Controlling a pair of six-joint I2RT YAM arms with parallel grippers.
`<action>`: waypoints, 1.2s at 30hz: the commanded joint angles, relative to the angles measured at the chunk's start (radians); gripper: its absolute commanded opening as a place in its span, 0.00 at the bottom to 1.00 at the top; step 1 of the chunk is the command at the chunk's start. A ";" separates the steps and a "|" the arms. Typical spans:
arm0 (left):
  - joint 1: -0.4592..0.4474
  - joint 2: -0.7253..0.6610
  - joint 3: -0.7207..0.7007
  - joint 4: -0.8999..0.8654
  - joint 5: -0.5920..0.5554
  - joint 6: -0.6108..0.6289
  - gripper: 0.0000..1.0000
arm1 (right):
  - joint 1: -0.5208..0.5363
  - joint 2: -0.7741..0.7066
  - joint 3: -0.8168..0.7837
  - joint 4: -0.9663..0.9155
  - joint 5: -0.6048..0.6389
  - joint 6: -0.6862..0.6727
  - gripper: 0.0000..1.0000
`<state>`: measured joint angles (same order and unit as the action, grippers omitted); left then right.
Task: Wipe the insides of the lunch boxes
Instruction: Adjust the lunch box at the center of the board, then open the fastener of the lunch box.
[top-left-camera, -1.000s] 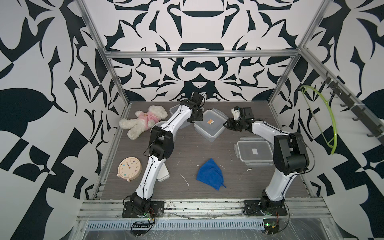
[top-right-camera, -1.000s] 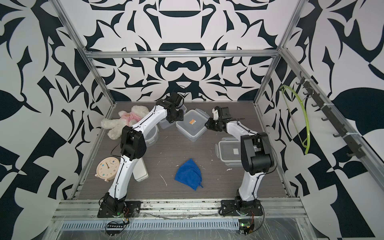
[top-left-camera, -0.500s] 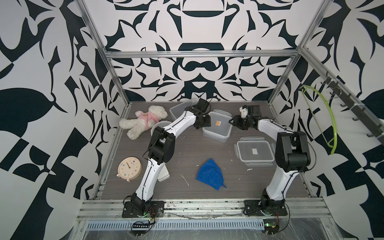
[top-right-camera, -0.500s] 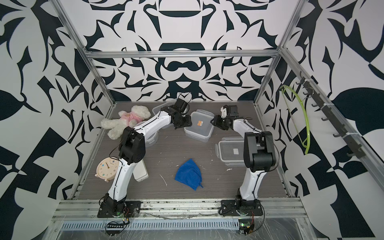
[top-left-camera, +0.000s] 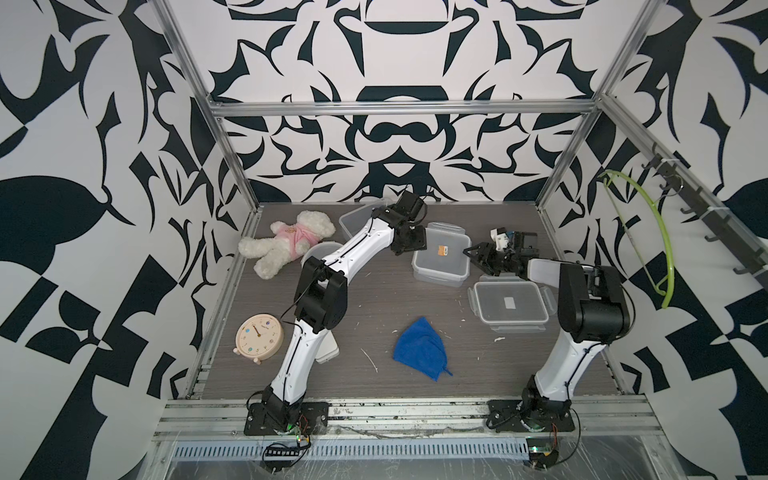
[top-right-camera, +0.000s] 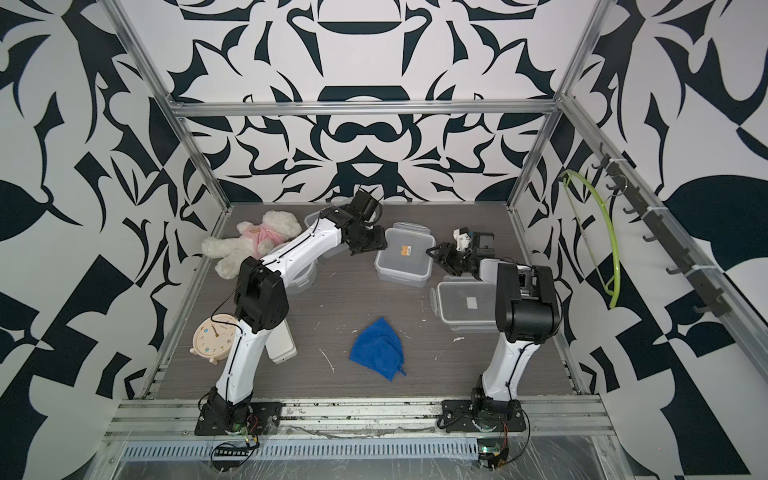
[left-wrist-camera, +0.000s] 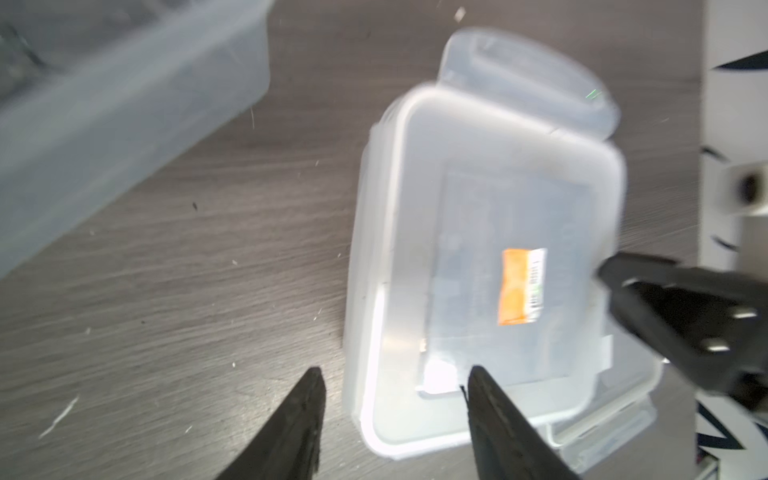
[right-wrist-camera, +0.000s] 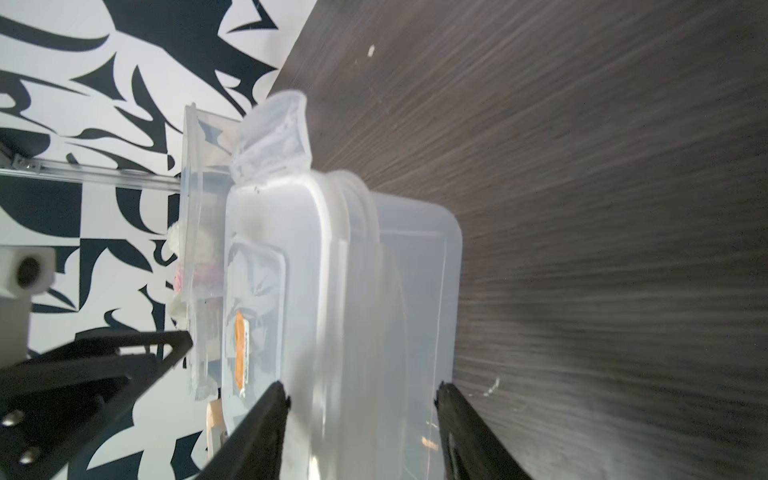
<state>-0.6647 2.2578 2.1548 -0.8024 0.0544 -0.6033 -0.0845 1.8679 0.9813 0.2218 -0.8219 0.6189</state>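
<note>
A clear rectangular lunch box (top-left-camera: 440, 259) (top-right-camera: 402, 261) with an orange sticker on its lid stands at the back middle. My left gripper (left-wrist-camera: 395, 382) (top-left-camera: 409, 245) is open at its left corner, one finger over the lid (left-wrist-camera: 478, 249) and one over the table. At the box's right end (right-wrist-camera: 374, 299) my right gripper (right-wrist-camera: 361, 390) (top-left-camera: 473, 253) is open, its fingers spanning the side wall. A second lidded lunch box (top-left-camera: 509, 305) with a white sticker sits near the right arm. The round lunch box (top-left-camera: 318, 253) is half hidden behind the left arm. A blue cloth (top-left-camera: 422, 353) lies at the front middle.
An open clear tub (top-left-camera: 357, 216) stands at the back behind the left arm. A teddy bear (top-left-camera: 291, 243) lies at the back left, with a clock (top-left-camera: 258, 334) and a flat white case (top-left-camera: 328, 353) at the front left. A green hanger (top-left-camera: 660, 232) hangs on the right wall.
The orange-sticker lunch box has slid to the right and a little forward, the left gripper moving with it. The right gripper has drawn back rightward and opened its jaws.
</note>
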 joint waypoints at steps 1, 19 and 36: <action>-0.023 -0.036 0.021 0.017 0.064 -0.021 0.58 | 0.004 0.006 -0.029 0.253 -0.133 0.110 0.59; -0.049 0.094 -0.084 0.144 0.193 -0.115 0.55 | 0.005 0.269 -0.107 1.048 -0.220 0.641 0.52; -0.045 0.234 -0.088 0.182 0.244 -0.144 0.52 | 0.018 0.172 -0.100 0.681 -0.165 0.408 0.03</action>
<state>-0.7132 2.3772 2.1098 -0.4690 0.3305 -0.7437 -0.0879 2.1372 0.8722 1.1076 -0.9897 1.1912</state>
